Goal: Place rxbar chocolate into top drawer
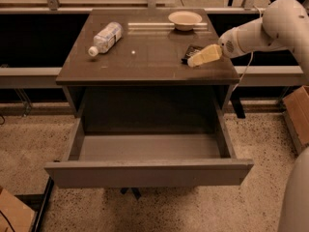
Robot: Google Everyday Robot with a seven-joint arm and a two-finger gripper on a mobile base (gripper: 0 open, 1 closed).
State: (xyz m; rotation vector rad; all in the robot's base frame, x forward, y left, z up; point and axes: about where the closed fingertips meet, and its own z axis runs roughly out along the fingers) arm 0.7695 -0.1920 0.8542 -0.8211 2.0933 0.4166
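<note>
The dark table (145,57) stands above the top drawer (149,173), which is pulled out. A white arm (270,28) reaches in from the right. A water bottle (106,37) lies back left, a bowl (185,19) further back. The gripper (194,61) partly covers the chocolate bar (191,51) on the table's right side. I cannot tell whether the gripper is open or closed.

Rxbar chocolate (190,51) behind gripper (194,60); drawer (149,173) open

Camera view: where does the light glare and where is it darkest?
In the camera view, warm dim light; a pale glare streak lies along the back of the dark brown table top, deep shadow fills the recess above the open wide grey drawer, and the pale tool, over the table's right front, partly covers the black-wrapped bar.
</note>
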